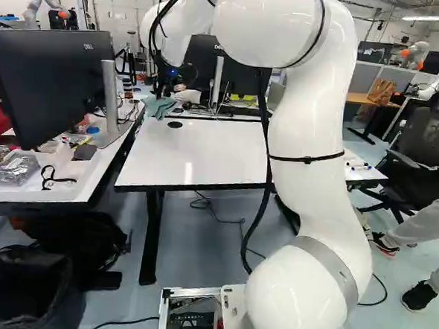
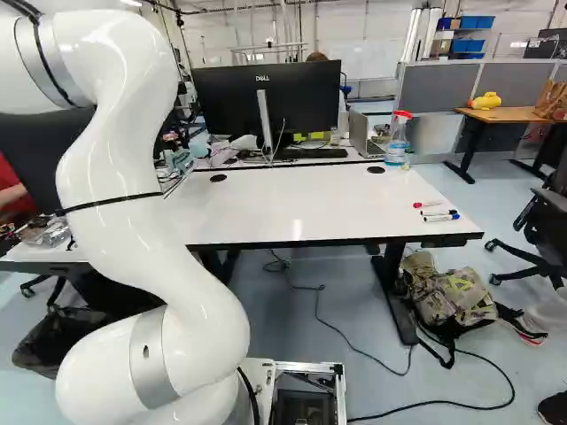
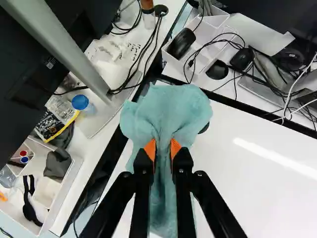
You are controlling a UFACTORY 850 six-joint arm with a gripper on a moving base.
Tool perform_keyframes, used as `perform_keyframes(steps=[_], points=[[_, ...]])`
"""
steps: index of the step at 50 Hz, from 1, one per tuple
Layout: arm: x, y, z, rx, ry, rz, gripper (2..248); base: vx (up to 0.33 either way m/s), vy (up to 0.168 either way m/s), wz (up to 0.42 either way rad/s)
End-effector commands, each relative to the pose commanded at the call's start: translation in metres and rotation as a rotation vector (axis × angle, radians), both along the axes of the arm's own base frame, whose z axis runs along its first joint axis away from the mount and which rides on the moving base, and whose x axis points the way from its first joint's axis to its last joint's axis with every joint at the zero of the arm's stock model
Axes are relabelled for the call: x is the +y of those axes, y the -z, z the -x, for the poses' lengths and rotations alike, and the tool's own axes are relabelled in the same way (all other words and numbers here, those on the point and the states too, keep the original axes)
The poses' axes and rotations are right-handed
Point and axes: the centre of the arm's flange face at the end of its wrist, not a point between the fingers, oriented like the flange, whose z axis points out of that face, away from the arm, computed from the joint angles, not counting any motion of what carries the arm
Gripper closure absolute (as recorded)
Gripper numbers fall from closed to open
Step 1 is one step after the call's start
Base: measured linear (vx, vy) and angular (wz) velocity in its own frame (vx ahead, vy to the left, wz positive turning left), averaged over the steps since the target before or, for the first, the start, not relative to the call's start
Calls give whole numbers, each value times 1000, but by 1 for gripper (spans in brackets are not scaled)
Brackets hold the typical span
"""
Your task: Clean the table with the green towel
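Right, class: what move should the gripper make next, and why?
Probably a good lowering, to press the green towel onto the white table. The gripper is shut on the bunched cloth, which is already at the table's far left corner; whether it touches the surface, I cannot tell.

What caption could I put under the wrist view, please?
A black two-fingered tool with orange pads grips a crumpled, blue-green cloth towel over a glossy, white tabletop.

Three markers (image 2: 438,212) lie on the white table (image 2: 292,208) — a spray bottle (image 2: 397,143) by its far corner.
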Motion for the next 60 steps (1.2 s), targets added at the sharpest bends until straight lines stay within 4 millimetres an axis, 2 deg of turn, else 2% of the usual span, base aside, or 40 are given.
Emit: perform_keyframes(steps=[1,6,7,11,12,16,17,21,22,27,28,45,60], points=[[0,0,0,0,0,0,182,0,0,0],[0,0,0,0,0,0,182,0,0,0],[0,0,0,0,0,0,149,0,0,0],[0,0,0,0,0,0,149,0,0,0],[0,0,0,0,0,0,114,0,0,0],[0,0,0,0,0,0,114,0,0,0],[0,0,0,0,0,0,79,0,0,0],[0,0,0,0,0,0,79,0,0,0],[0,0,0,0,0,0,42,0,0,0],[0,0,0,0,0,0,42,0,0,0],[0,0,0,0,0,0,6,0,0,0],[-2,0,0,1,2,0,3,0,0,0],[-25,-1,5,10,30,5,3,0,0,0]])
